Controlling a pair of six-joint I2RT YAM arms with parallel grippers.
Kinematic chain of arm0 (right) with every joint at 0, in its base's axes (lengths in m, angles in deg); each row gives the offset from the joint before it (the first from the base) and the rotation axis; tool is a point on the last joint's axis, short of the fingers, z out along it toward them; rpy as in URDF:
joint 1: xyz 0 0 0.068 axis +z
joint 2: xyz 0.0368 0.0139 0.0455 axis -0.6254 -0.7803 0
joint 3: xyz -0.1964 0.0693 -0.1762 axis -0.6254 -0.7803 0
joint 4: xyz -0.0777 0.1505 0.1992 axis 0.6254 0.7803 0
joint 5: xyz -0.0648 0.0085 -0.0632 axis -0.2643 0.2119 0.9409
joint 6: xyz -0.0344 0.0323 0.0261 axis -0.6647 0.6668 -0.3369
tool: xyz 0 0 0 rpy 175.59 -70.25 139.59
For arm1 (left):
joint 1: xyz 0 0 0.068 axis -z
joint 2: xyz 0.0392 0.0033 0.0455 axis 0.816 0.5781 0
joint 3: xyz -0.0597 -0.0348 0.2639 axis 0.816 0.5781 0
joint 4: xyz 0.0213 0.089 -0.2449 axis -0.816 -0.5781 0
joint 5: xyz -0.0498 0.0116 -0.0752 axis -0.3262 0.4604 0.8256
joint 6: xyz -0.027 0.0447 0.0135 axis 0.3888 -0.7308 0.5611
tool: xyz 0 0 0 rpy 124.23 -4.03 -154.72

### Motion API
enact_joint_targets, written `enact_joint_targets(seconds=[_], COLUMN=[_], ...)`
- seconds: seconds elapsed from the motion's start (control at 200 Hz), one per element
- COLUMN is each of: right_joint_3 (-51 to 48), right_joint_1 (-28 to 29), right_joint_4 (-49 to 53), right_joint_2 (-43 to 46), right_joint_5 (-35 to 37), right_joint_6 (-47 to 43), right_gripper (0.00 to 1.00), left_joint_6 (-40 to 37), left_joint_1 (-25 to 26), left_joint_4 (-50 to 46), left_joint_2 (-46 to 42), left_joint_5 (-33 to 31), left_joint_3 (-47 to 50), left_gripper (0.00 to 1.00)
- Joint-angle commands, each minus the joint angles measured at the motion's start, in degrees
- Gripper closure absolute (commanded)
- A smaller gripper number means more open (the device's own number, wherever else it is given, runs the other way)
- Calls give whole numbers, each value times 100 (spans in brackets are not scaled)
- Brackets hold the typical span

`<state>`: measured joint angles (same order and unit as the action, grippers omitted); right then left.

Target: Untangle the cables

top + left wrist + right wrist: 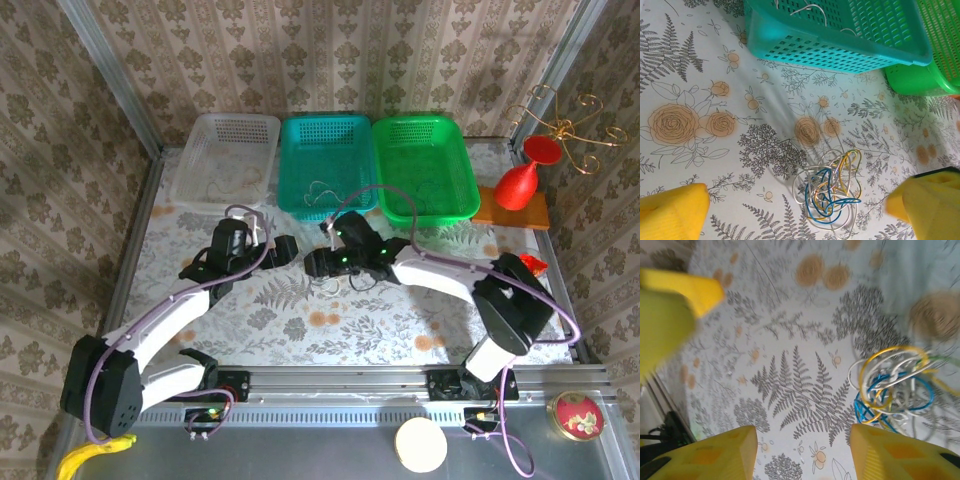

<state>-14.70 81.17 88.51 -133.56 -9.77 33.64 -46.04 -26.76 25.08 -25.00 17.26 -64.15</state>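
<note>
left claw (795, 210) wide apart, empty | right claw (805, 450) apart, empty | cables (890, 385) untouched on table (790, 340)

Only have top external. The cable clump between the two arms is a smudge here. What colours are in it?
Observer: In the left wrist view the cables are white, blue and yellow loops, all knotted into one clump.
Operator: Is the left arm holding them?
Observer: No. The left fingers stand wide apart. The clump lies on the tablecloth between them and touches neither.
</note>
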Motion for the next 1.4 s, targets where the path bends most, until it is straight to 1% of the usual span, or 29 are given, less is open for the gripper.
enact_joint_targets(seconds=[0.0, 0.1, 0.17, 0.335, 0.455, 0.765, 1.13, 1.175, 1.26, 1.395], right_joint_3=[-205, -520, -637, -808, -856, -894, -793, -786, -775, -776], right_joint_1=[-402, -775, -890, -872, -790, -578, -379, -370, -376, -461], right_joint_4=[370, 262, 282, 132, 5, -61, -223, -243, -270, -233], right_joint_2=[404, 444, 361, 4, -170, -449, -787, -815, -783, -510], right_joint_5=[417, 439, 517, 456, 427, 556, 490, 454, 409, 278], right_joint_6=[-54, 167, 191, 289, 366, 448, 542, 560, 562, 536], right_gripper=[47, 49, 51, 56, 59, 65, 66, 68, 77, 98], left_joint_6=[58, -85, -282, -817, -977, -1058, -950, -917, -888, -802], left_joint_1=[-24, 49, 190, 742, 970, 1042, 1027, 1028, 1022, 1011], left_joint_4=[159, 98, -87, -717, -901, -776, -512, -471, -434, -349], left_joint_2=[71, 115, 211, 644, 1085, 1906, 2235, 2249, 2295, 2322], left_joint_5=[126, 100, 13, -667, -969, -1022, -1107, -1095, -1100, -1122], left_joint_3=[-24, -92, -246, -791, -1067, -1410, -1260, -1216, -1137, -975], left_gripper=[0, 0, 0, 0, 0, 0, 0, 0, 0, 0])
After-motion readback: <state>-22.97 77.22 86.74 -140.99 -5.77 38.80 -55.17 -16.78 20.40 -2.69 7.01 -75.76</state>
